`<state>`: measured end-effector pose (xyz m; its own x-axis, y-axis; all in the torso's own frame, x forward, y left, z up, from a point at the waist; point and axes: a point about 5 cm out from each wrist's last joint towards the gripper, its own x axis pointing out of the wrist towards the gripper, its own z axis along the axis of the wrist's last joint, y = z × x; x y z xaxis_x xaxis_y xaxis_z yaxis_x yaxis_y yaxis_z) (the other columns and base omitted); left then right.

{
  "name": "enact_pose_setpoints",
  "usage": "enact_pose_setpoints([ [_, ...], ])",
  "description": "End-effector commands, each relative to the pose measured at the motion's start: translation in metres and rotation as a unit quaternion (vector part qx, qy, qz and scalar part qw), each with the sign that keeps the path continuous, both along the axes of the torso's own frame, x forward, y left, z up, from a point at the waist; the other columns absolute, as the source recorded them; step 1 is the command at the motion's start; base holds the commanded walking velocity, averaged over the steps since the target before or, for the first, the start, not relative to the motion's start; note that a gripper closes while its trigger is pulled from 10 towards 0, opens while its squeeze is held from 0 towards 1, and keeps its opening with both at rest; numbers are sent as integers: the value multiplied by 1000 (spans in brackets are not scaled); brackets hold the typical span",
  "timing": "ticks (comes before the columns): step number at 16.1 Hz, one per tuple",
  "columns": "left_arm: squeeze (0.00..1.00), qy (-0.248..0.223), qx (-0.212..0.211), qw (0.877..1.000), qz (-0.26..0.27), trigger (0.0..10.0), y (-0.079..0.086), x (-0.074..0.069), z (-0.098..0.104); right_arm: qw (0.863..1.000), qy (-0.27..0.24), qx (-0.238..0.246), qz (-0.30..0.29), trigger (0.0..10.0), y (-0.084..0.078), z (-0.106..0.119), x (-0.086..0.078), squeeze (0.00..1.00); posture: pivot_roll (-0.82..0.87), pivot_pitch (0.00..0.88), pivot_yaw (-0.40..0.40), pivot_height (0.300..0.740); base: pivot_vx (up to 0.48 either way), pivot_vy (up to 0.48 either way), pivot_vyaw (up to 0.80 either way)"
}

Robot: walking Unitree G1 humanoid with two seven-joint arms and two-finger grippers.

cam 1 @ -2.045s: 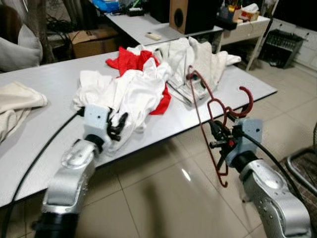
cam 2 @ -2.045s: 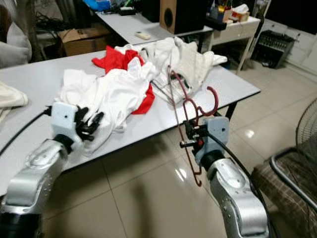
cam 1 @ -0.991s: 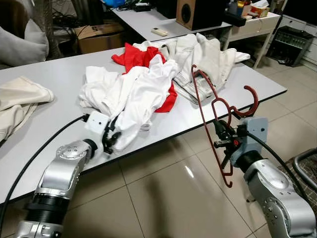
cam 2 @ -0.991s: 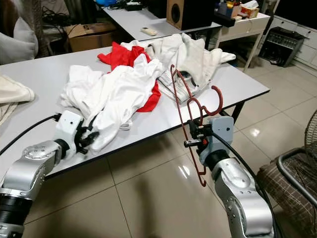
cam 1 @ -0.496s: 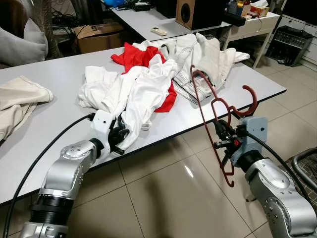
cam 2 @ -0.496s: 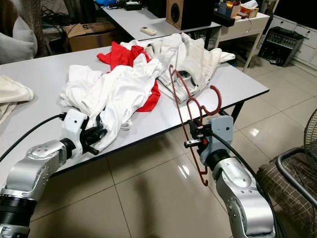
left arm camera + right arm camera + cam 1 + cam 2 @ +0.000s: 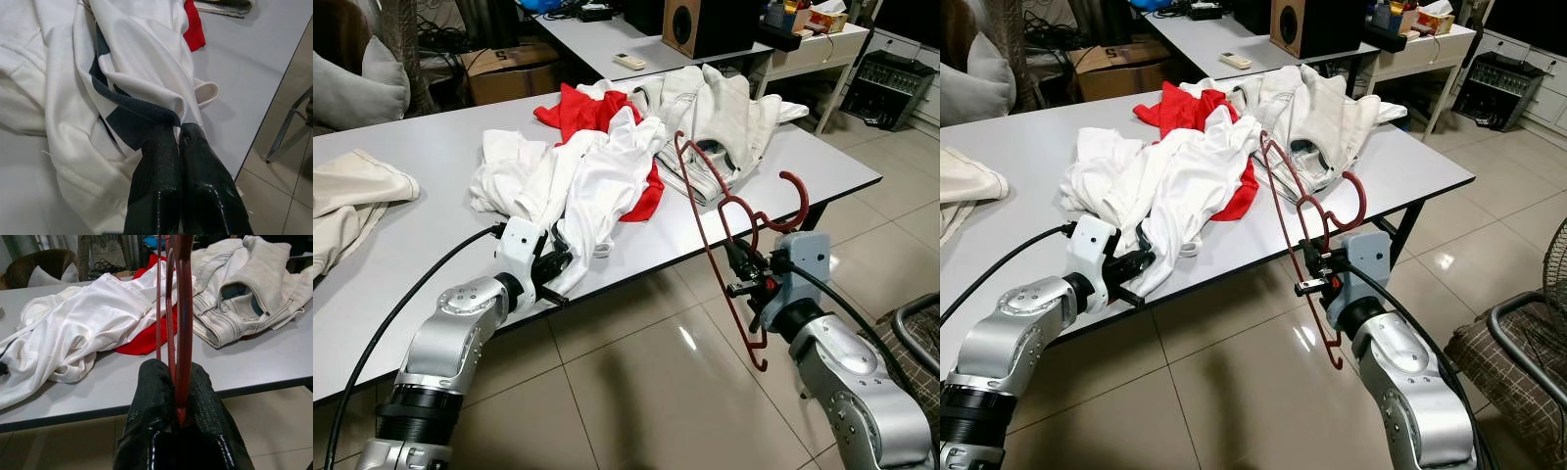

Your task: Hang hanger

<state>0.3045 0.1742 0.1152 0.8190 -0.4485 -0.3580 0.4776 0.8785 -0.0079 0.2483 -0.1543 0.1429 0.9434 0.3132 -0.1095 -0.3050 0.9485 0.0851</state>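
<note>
A dark red wire hanger stands upright in the air just off the table's front edge, and my right gripper is shut on its lower part. In the right wrist view the hanger rises from between the shut fingers. A white garment lies crumpled on the grey table. My left gripper is at the table's front edge, shut on the lower hem of that garment. The left wrist view has the white garment pinched between the black fingertips.
A red garment and pale jeans lie behind the white one. A beige cloth sits at the table's left. Behind stand a second desk with a speaker and a box. A chair frame is at right over tiled floor.
My left gripper has moved in to the white garment's hem and shut on it. The right gripper with the hanger has shifted a little left, toward the table.
</note>
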Motion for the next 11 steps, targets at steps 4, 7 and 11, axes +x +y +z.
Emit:
enact_pose_setpoints([
  [4, 0, -85, 56, 990, 94, 0, 26, 24, 25, 1000, -11, 13, -6, 0, 1, 2, -2, 0, -208, 0, 28, 740, 0, 0, 0],
  [7, 0, -160, -11, 980, 115, 0, 37, 48, 93, 1000, -29, 8, -3, 0, -1, 7, -1, 0, -202, 0, 37, 740, 0, 0, 0],
  [11, 0, -313, 8, 944, 109, 0, 34, 65, 190, 997, -67, 26, -16, 0, -2, 15, 0, 0, -206, 0, 48, 740, 0, 0, 0],
])
